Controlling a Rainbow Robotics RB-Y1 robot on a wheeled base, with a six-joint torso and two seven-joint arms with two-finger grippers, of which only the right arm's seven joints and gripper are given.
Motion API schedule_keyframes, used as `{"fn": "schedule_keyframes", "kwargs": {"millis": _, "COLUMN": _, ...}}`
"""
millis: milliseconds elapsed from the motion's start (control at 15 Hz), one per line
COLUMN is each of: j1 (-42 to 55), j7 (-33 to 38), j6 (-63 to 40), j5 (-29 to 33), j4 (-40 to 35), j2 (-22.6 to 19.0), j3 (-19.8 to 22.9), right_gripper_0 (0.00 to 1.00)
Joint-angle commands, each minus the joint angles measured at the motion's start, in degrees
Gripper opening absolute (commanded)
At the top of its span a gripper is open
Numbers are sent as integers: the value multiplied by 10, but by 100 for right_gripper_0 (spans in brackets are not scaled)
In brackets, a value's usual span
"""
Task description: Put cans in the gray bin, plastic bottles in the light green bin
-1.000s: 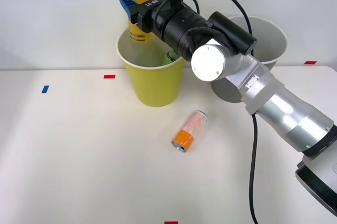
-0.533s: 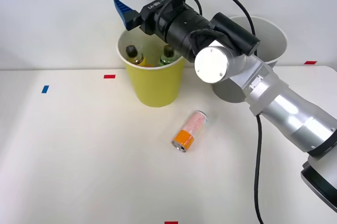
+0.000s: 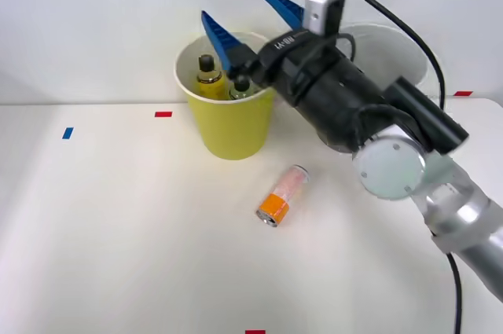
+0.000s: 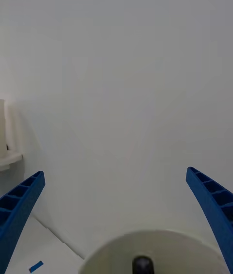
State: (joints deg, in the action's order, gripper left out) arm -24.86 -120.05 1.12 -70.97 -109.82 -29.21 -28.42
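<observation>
Lettering on the right arm's wrist (image 3: 289,40) stays unreadable.

Looks like a robotics lab test setup: a plain white tabletop (image 3: 118,232) is sitting against a bare white wall (image 3: 94,20), with small red tape markers (image 3: 163,114) and a blue tape marker (image 3: 67,133) sticking to it as position marks.

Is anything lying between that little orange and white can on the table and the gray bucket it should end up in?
Nothing lies on the table between the small orange-and-white can and the tall gray bucket. The robot's own black and silver right arm hangs across that stretch. Its open blue-fingered right gripper holds nothing.
</observation>
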Motion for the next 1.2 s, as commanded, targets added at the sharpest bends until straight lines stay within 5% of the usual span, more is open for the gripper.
{"fn": "schedule_keyframes", "kwargs": {"millis": 67, "j1": 167, "j7": 3, "j6": 67, "j5": -14, "j4": -130, "j2": -67, "j3": 41, "right_gripper_0": 100}}
{"fn": "schedule_keyframes", "kwargs": {"millis": 600, "j1": 418, "j7": 4, "j6": 215, "j5": 75, "j4": -195, "j2": -124, "j3": 93, "right_gripper_0": 100}}
{"fn": "schedule_keyframes", "kwargs": {"millis": 1200, "j1": 570, "j7": 0, "j6": 250, "j5": 133, "j4": -195, "j2": -84, "j3": 151, "right_gripper_0": 100}}
